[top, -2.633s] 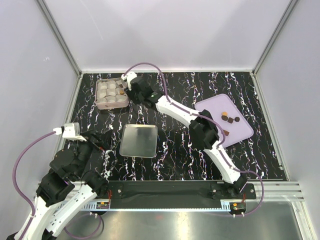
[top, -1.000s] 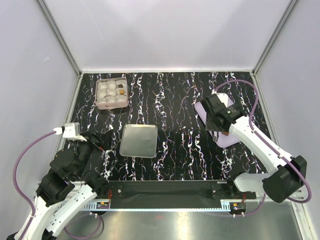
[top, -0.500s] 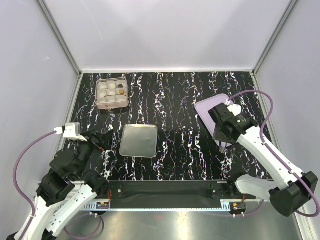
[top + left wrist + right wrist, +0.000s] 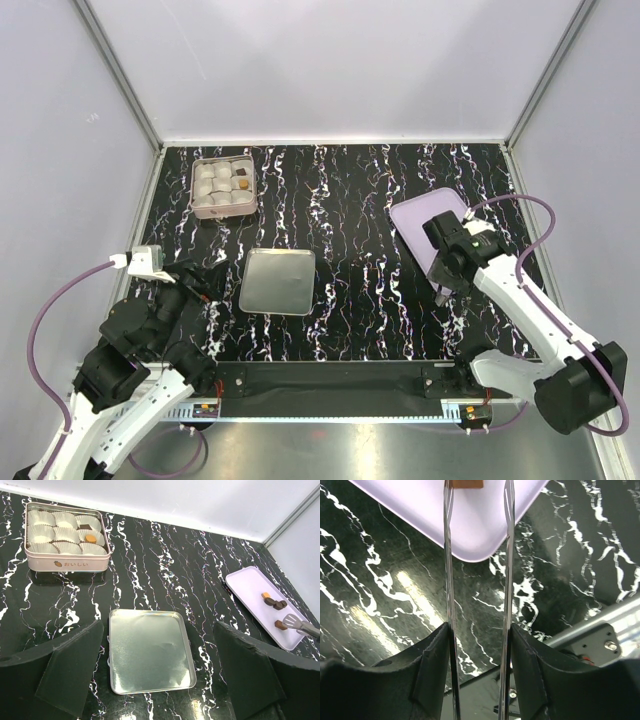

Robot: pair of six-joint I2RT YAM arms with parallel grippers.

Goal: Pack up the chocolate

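Note:
Several small chocolates (image 4: 274, 602), dark brown with one tan, lie on a lilac tray (image 4: 250, 587) at the right. One brown chocolate (image 4: 464, 482) sits between the tips of thin metal tongs (image 4: 508, 555) at the top edge of the right wrist view. My right gripper (image 4: 479, 630) is shut on these tongs above the tray's near corner (image 4: 420, 222); in the top view the gripper (image 4: 445, 272) hides the tray's chocolates. A pink tin (image 4: 65, 562) of white paper cups holds one dark piece (image 4: 85, 527) and one tan piece (image 4: 90, 538). My left gripper (image 4: 159, 627) is open and empty.
A silver tin lid (image 4: 150, 650) lies flat in the middle of the black marbled table, just ahead of my left gripper (image 4: 200, 280). The tin (image 4: 222, 187) stands at the far left. Grey walls close the table on three sides.
My right arm has swung from the tin at the far left over to the lilac tray on the right, then drawn back towards its near edge. The left arm has not moved.

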